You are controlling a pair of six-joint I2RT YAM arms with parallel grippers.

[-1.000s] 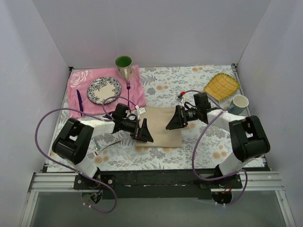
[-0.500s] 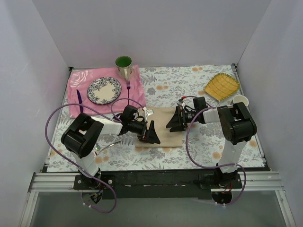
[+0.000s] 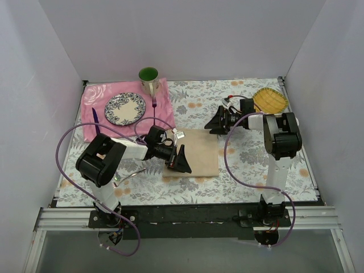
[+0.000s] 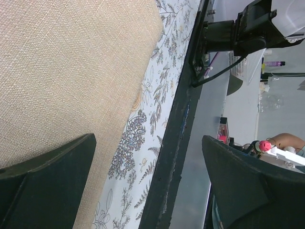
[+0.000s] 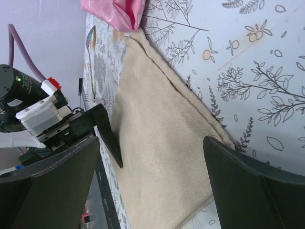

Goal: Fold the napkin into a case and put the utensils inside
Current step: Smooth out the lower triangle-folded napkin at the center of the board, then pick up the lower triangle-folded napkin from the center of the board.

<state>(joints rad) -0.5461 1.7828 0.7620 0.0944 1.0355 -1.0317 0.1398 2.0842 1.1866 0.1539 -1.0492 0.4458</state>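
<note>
The beige napkin [image 3: 193, 152] lies flat mid-table, a doubled seam along its far edge [image 5: 181, 90]. My left gripper [image 3: 179, 162] stands open low over its left edge, and the wrist view shows one finger above the cloth [image 4: 71, 71]. My right gripper [image 3: 216, 124] hangs open, off the napkin's far right corner, looking back over the cloth [image 5: 162, 152]. Neither gripper [image 4: 150, 191] [image 5: 150, 186] holds anything. A pale fork [image 3: 122, 176] lies left of the napkin beside the left arm. The spoon [image 5: 90, 36] with its iridescent bowl shows near the pink mat's corner.
A pink mat [image 3: 91, 99] at the back left carries a patterned plate [image 3: 124, 108], a purple fork [image 3: 154, 108] and a dark purple utensil [image 3: 95, 122]. A green-lined mug [image 3: 149, 78] stands on its far right corner. A yellow dish [image 3: 269, 101] sits at the back right.
My right gripper has drawn back from the napkin's right edge, up and to the right toward the yellow dish. The left gripper shifted slightly right and stays at the left edge. Both remain open.
</note>
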